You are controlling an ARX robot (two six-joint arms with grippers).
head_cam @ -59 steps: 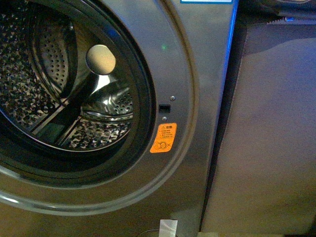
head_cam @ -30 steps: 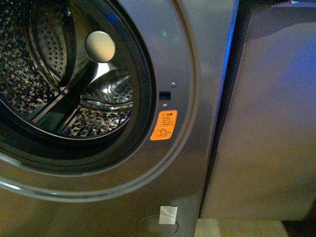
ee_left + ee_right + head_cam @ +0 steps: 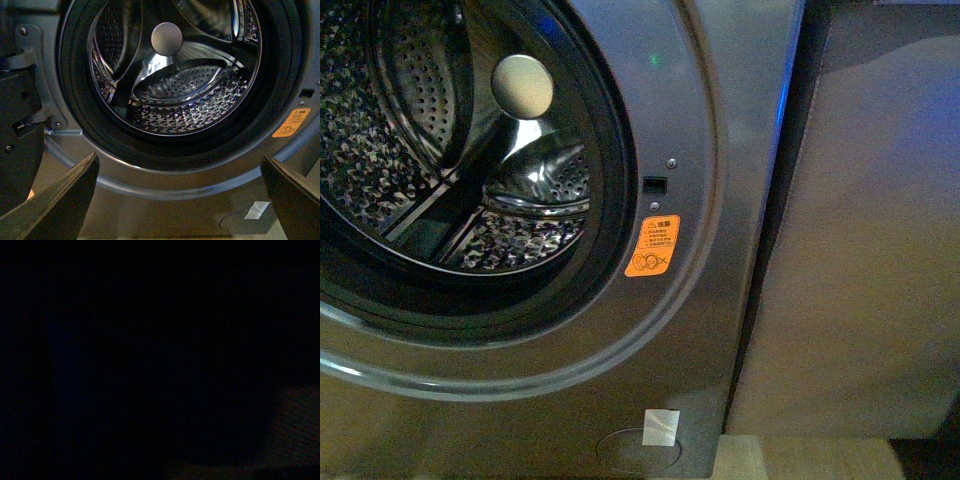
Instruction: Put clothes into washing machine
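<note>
a: fig. 1. where do the clothes lie from the claw?

b: not shown. no clothes appear in any view. the drum (image 3: 190, 110) of the washing machine (image 3: 720, 150) is bare and its round mouth is open.

a: which arm is nearer that mouth?

b: as judged, the left. the left claw (image 3: 178, 165) faces the mouth straight on and stands apart from the rim. the orange sticker (image 3: 652, 246) sits beside the mouth, toward the beige cabinet (image 3: 860, 250).

a: state of the claw?

b: its fingers (image 3: 60, 200) are spread wide, with nothing between them and nothing touched. the right wrist view is dark and the right claw shows nowhere, so its state cannot be told.

a: the coming move?

b: probably fetching a garment. which way it lies cannot be told.
</note>
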